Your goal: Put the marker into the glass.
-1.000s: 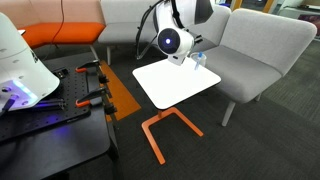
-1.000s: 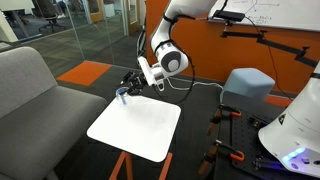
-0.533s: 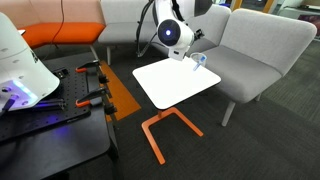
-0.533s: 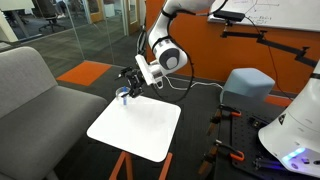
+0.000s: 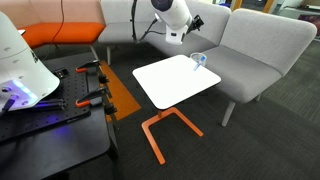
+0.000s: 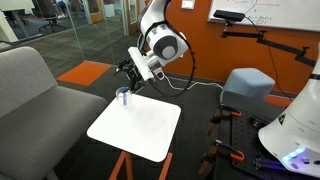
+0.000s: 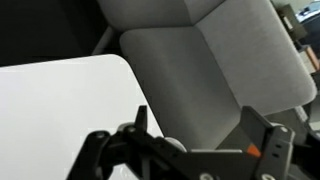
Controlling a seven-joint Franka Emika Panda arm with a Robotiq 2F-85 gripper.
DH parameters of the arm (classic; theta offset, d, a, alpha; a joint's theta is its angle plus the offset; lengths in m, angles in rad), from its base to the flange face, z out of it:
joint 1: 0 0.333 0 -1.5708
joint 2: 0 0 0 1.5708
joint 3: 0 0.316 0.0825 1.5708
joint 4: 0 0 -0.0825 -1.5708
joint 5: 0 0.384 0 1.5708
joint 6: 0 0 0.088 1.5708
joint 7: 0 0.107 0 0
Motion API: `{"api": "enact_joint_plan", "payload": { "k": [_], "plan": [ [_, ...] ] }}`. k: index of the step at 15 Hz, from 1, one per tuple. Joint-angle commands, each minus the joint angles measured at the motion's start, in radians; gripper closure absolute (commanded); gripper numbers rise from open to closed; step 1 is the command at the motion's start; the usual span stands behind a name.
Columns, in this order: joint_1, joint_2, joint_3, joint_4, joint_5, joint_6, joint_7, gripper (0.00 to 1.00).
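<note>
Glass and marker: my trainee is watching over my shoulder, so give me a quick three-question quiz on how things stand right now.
1. True or false: the marker lies flat on the table.
2. The gripper is: A) shut on the marker; B) open, empty, raised clear of the glass; C) resting on the table.
3. In the wrist view, what lies beyond the table's edge?

Key: 1 false, it stands in the glass; 2 B; 3 the grey cushioned seat.
</note>
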Motion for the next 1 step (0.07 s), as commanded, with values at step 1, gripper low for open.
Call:
{"api": "enact_joint_plan", "payload": {
  "k": [1],
  "plan": [
    [0.052,-0.048,-0.006,-0.021,-0.055,0.166,0.050,0.00]
  ]
}}
